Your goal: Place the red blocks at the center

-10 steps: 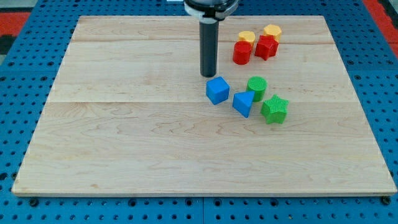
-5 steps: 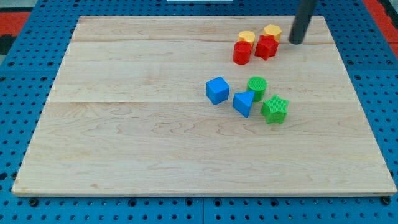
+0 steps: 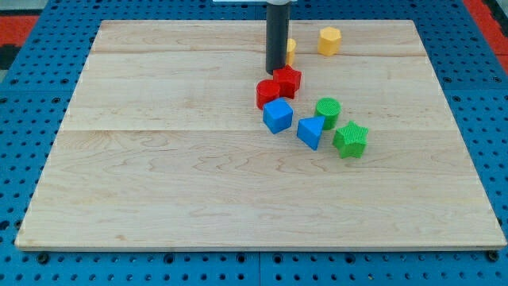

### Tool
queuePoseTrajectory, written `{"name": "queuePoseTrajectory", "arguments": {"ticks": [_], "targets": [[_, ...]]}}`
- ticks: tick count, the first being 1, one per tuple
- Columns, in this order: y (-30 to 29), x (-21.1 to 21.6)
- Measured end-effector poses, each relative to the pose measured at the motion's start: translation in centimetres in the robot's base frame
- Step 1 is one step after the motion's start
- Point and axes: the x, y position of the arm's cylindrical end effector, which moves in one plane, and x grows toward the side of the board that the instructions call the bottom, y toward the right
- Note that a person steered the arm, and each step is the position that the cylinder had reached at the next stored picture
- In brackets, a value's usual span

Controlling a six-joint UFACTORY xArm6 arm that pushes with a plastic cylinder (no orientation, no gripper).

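Note:
Two red blocks sit touching each other near the board's middle: a red cylinder (image 3: 267, 93) on the left and a red star-like block (image 3: 288, 81) up and to its right. My tip (image 3: 275, 71) stands just above them, touching or almost touching the star-like block's upper left edge. The red cylinder rests against the top of a blue cube (image 3: 277, 115).
A second blue block (image 3: 310, 131), a green cylinder (image 3: 328, 110) and a green star (image 3: 350, 139) lie right of the blue cube. One yellow block (image 3: 329, 40) sits near the top edge; another yellow block (image 3: 290, 51) is half hidden behind the rod. The wooden board (image 3: 159, 175) lies on a blue pegboard.
The two red blocks have moved down and left from beside the yellow blocks to just above the blue cube. The rod swung from the top right to above them. Both yellow blocks shifted left.

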Motion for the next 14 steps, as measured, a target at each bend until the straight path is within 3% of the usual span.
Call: {"name": "queuePoseTrajectory", "arguments": {"ticks": [2,4,5,7,11,14], "targets": [[4.2,1.9],[4.0,2.8],[7.5,2.9],[7.5,6.1],[-4.6,2.4],[-8.4,4.0]]}}
